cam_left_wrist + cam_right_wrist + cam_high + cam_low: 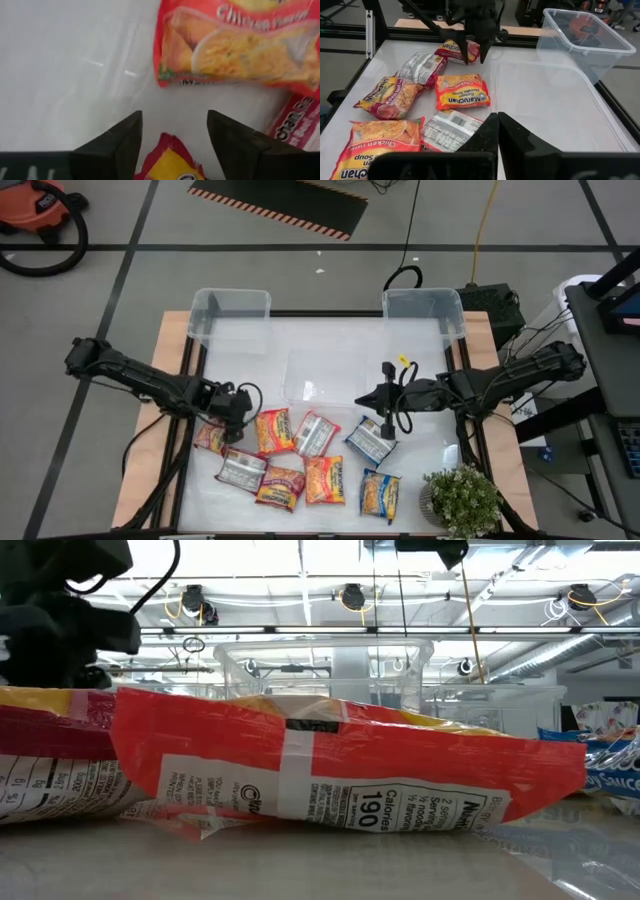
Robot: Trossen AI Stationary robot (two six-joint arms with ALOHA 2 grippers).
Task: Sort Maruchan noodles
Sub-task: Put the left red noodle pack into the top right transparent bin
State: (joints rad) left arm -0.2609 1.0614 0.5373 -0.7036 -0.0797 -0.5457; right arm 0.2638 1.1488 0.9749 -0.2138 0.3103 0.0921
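Several Maruchan packets lie flat on the white table's near half: a red-yellow one [210, 437], orange ones [273, 430] [323, 478], silver ones [315, 433] [240, 470], a red one [281, 487] and blue ones [370, 440] [380, 495]. My left gripper [235, 408] [172, 135] is open and points down, its fingers on either side of the red-yellow packet's corner [170, 162]; no touch shows. My right gripper [362, 399] [497, 131] is shut on nothing and hovers level above the table, between the blue packet and the middle bin.
Two clear bins stand at the far edge [230, 315] [423, 315], and a third shallow clear one [330, 375] lies mid-table. A potted plant [462, 500] sits at the near right corner. An orange chicken packet [240, 45] lies just beyond the left fingers.
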